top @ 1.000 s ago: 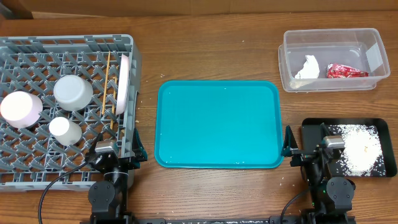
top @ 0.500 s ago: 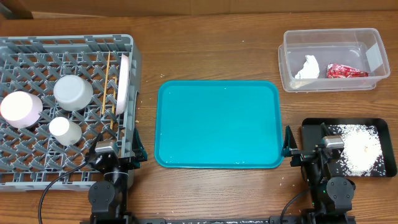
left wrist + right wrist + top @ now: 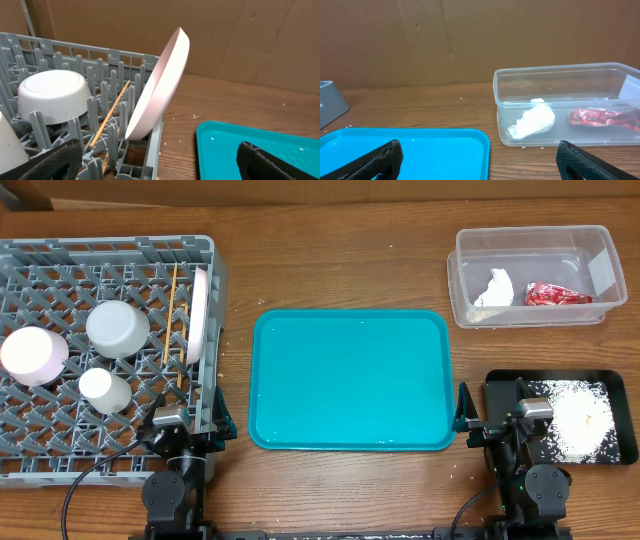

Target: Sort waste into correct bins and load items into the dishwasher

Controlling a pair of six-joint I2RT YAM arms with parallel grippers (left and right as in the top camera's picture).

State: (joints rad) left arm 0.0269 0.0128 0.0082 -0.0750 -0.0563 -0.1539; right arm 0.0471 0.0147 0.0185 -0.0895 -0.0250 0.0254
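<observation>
The left gripper (image 3: 160,167) gapes wide and empty, with the large round white plate (image 3: 160,85) on edge just ahead of it in the grey lattice plastic dish rack (image 3: 60,52). The right gripper (image 3: 485,162) is equally wide and empty. Ahead to its right, the crumpled white tissue (image 3: 532,121) and small red printed wrapper (image 3: 600,116) lie in the clear rectangular plastic tub (image 3: 560,80). Nothing seems left to sort, so rest parked, fingers clear of rack and tub.

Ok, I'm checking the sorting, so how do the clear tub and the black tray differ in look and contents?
The clear tub is see-through with tall walls; the black tray is opaque and shallow. The clear tub holds a crumpled tissue and a red wrapper; the black tray holds loose white grains. Both are rectangular and sit right of the teal tray.
</observation>
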